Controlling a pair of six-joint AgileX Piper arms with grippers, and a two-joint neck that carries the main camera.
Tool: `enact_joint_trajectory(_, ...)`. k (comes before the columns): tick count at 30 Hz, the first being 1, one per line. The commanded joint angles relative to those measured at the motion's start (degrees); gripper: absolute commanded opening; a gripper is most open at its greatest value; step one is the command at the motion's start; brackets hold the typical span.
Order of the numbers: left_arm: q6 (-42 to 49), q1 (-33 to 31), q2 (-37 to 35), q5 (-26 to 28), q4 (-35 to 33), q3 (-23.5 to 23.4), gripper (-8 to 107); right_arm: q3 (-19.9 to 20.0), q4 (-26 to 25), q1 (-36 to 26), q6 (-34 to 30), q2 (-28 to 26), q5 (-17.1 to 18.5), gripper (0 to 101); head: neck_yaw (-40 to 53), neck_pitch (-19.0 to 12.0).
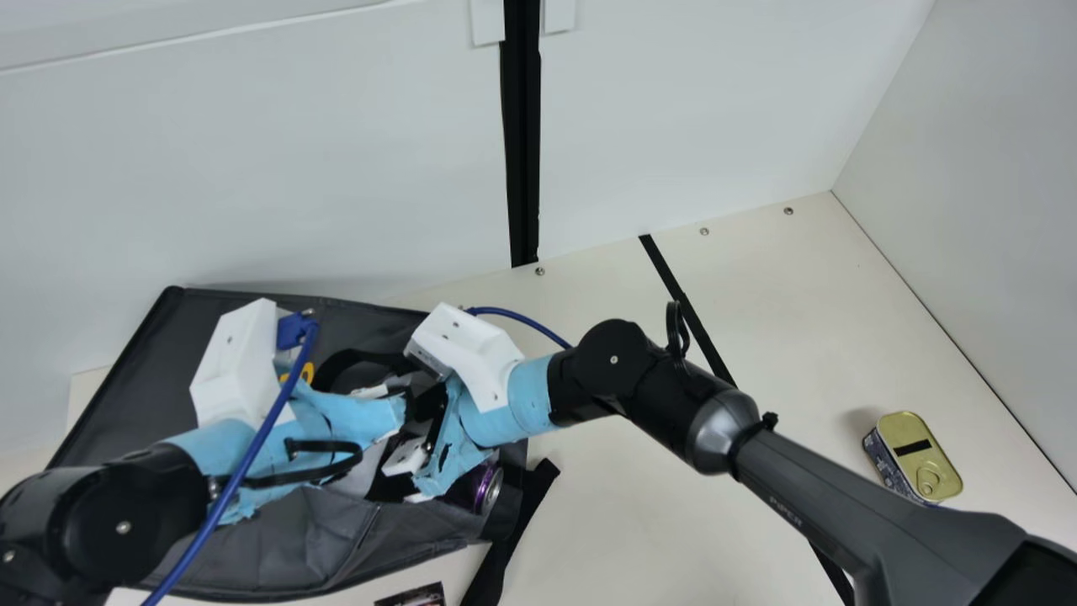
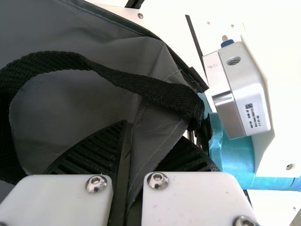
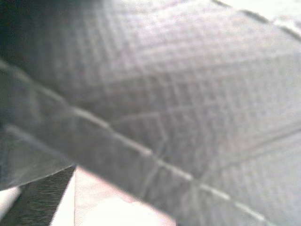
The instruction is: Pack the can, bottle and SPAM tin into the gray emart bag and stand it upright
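Cream table, tin slantwise, lid up

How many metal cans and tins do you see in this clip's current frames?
2: the purple can at the gray emart bag, and the SPAM tin on the table. The bag may hide more.

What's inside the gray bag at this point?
The silver end and purple side of a can show at the mouth of the gray bag. Deeper in, fabric and the arms cover everything, so whether the bottle is inside cannot be told.
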Motion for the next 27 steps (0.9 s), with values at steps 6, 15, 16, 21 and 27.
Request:
enact_joint_trajectory(6, 0.0, 0.0, 0.0, 0.0, 0.0, 0.0, -8, 1.11, -0.88, -0.22, 0.32, -1.7, 0.35, 95, -0.05, -1.21)
enact_joint_trajectory(15, 0.0, 0.0, 0.0, 0.0, 0.0, 0.0, -8, 3.5, -1.88, -1.92, 0.51, -5.72, 2.42, 95, -0.05, -1.21)
enact_joint_trajectory(16, 0.0, 0.0, 0.0, 0.0, 0.0, 0.0, -8, 3.78, -1.96, -2.2, 0.55, -6.22, 2.76, 95, -0.05, -1.21)
enact_joint_trajectory(21, 0.0, 0.0, 0.0, 0.0, 0.0, 0.0, -8, 5.14, -2.21, -3.89, 0.6, -8.75, 4.81, 95, -0.05, -1.21)
enact_joint_trajectory(27, 0.0, 0.0, 0.0, 0.0, 0.0, 0.0, -8, 6.7, -2.4, -6.14, 0.55, -11.92, 7.58, 95, -0.05, -1.21)
